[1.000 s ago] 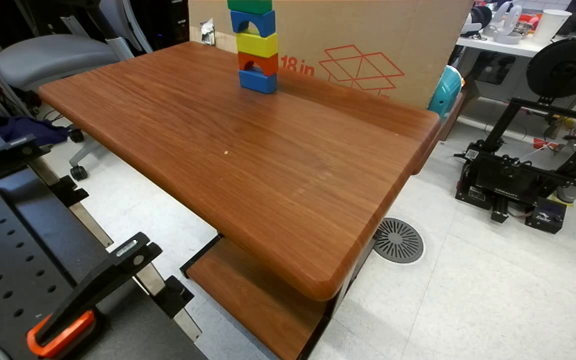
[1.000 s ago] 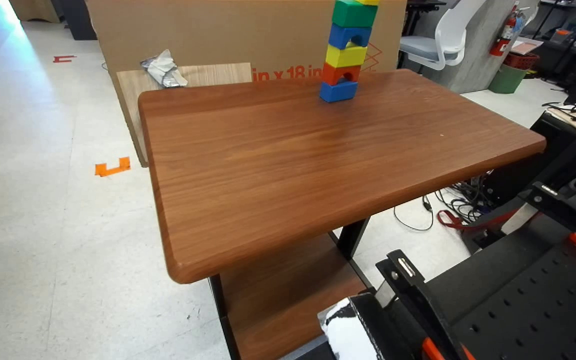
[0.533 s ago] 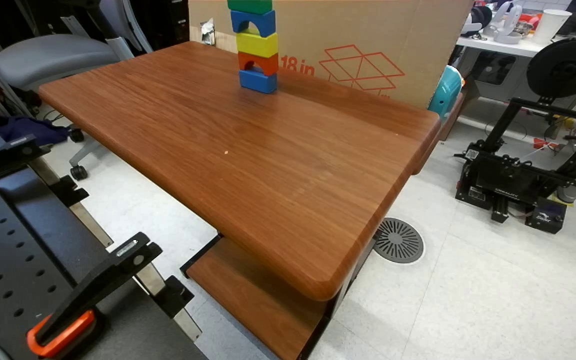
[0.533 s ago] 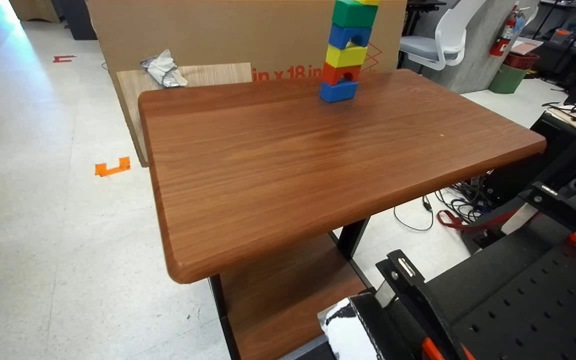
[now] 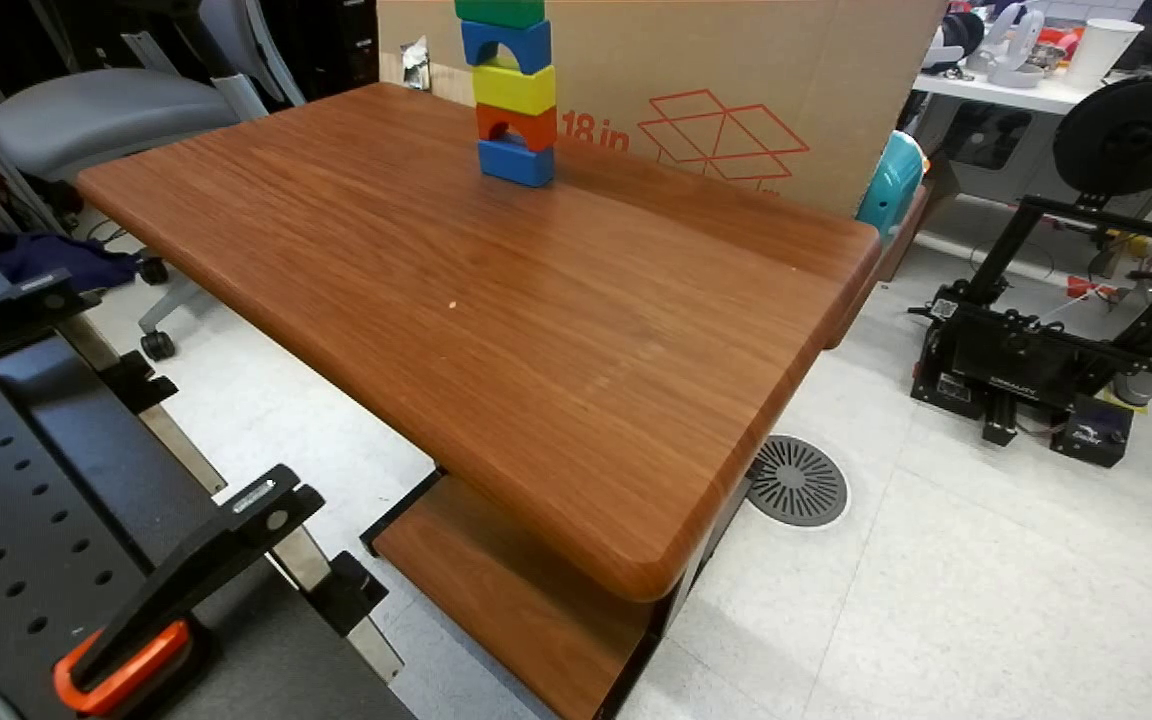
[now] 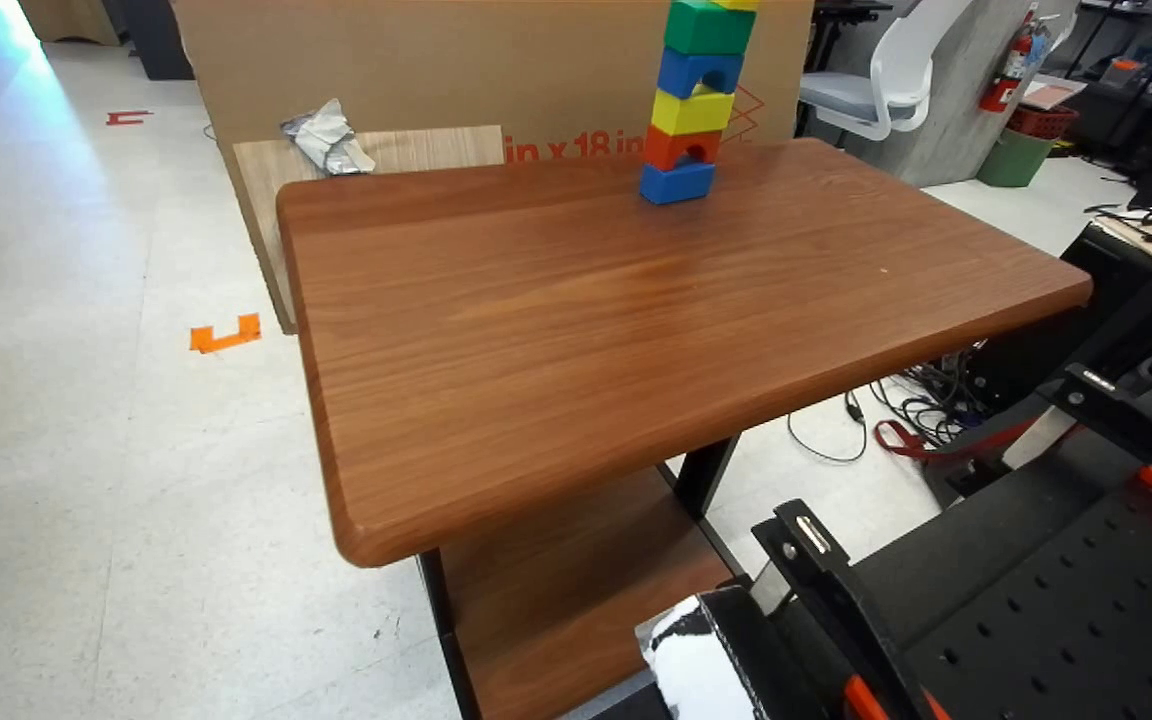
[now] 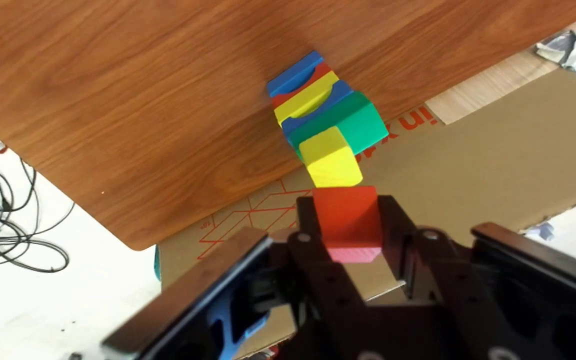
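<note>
The end effector [image 7: 349, 215] pinches the red block [image 7: 347, 222], apparently just above the yellow block [image 7: 331, 159], contact unclear.

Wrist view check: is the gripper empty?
No, a red block is clasped between the two fingers of the gripper.

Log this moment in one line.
jaws: closed on red block | nearest: upper yellow block, contact unclear | beneath it: green block | tower base: blue block on brown table
</note>
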`<state>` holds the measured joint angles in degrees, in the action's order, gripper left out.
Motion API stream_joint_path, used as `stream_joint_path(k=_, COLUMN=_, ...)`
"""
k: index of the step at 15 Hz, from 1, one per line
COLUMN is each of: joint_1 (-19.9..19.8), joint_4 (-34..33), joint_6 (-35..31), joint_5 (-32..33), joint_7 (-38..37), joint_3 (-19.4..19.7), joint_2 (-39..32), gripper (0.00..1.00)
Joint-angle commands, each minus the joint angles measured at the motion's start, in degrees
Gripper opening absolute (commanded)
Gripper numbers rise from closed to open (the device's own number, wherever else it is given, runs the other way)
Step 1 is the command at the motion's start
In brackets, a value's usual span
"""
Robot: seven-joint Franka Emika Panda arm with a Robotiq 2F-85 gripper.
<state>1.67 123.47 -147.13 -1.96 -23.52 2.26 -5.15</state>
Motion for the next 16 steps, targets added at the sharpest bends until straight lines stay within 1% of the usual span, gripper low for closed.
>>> stream_joint_path(k=1, joint_1=-0.8, joint_4=-5.5, joint_6=4.9, joint_5=-2.3, joint_7=5.6, joint_3=-0.7, joint_2=-3.6, gripper=0.08)
stream_joint_path(k=4, joint_1=-0.3, joint_4=-7.5, joint_6=4.1, joint_5=0.5, joint_7=5.2, joint_3=-0.1, joint_2=-6.2, gripper=0.08)
stream_joint_path(k=11, joint_1=0.1, joint_4=-10.3, joint_6=5.3, joint_5=0.3, joint_7=9.0, joint_3=-0.4, joint_2=-10.2, gripper=0.08)
stream_joint_path(k=16, joint_1=0.1, joint_4=-11.4, joint_6=7.5, joint_5=0.4, joint_7=10.3, joint_3=-0.4, joint_2=-11.1, gripper=0.08)
